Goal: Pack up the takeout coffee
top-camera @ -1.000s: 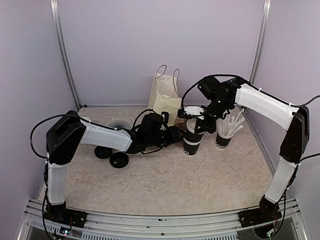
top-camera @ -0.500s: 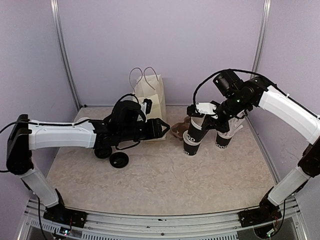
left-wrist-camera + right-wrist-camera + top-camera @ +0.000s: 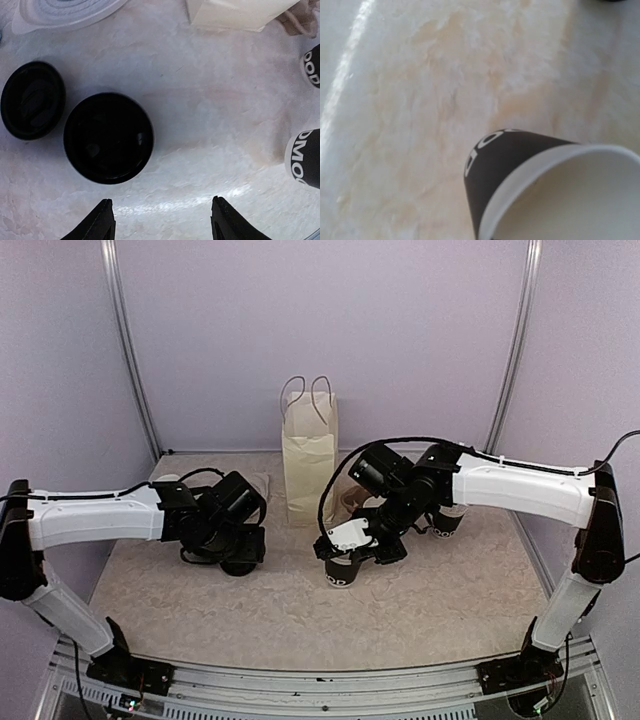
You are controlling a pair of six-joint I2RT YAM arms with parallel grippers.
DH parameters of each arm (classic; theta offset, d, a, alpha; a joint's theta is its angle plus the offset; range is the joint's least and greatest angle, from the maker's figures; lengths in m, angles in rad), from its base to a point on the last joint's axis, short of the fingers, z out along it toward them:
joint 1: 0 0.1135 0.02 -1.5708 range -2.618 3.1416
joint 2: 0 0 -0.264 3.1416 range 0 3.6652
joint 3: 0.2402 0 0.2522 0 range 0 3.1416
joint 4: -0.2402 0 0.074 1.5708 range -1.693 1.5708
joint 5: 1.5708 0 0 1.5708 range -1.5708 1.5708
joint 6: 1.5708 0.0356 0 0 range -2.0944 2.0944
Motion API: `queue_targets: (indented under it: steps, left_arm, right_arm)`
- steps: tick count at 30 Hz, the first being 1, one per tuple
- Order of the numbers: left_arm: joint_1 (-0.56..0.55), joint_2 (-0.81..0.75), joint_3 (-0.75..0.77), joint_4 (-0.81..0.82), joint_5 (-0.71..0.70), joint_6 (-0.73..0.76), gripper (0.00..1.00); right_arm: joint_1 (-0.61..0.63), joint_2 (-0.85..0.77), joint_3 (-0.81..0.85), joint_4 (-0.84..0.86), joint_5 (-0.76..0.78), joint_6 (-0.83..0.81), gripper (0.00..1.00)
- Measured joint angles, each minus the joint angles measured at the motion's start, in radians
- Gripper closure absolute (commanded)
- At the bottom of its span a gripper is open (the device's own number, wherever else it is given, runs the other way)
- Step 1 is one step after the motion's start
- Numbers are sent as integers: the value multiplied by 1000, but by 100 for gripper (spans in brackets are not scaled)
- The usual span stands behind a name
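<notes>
Right jaws unseen behind cup (image 3: 506,159)

Soft, even light; glare streaks the table (image 3: 210,125), and the close cup (image 3: 510,165) blurs.

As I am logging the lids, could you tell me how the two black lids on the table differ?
The nearer lid lies just ahead of the open left gripper; the farther lid sits further left, by a white ribbed object. The nearer lid looks bigger, probably only from closeness. The farther lid shows moulded ridges; the nearer lid looks plain. Both are round, black and lying flat.
</notes>
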Motion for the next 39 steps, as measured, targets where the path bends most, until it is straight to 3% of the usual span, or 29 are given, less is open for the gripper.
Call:
queue_targets:
  steps: [5,15,19,24,32,39]
  left_arm:
    - [4,-14,-61,-71,-8,-16,40]
    - [8,-13,-71,-97,10,-7,41]
    - [8,16,-54,-105,15,15,41]
    - [8,59,-35,-100,21,64,42]
    - [13,204,121,-100,3,140,56]
    - [24,368,216,-134,-24,181,57]
  right_arm:
    - [24,108,18,42,-8,3,100]
    - [100,134,19,61,-8,-12,100]
    - [113,135,23,56,-8,-14,76]
    - [113,130,67,19,8,-22,60]
    - [35,-70,30,16,6,27,62]
    - [-154,-203,-89,34,-27,115,67]
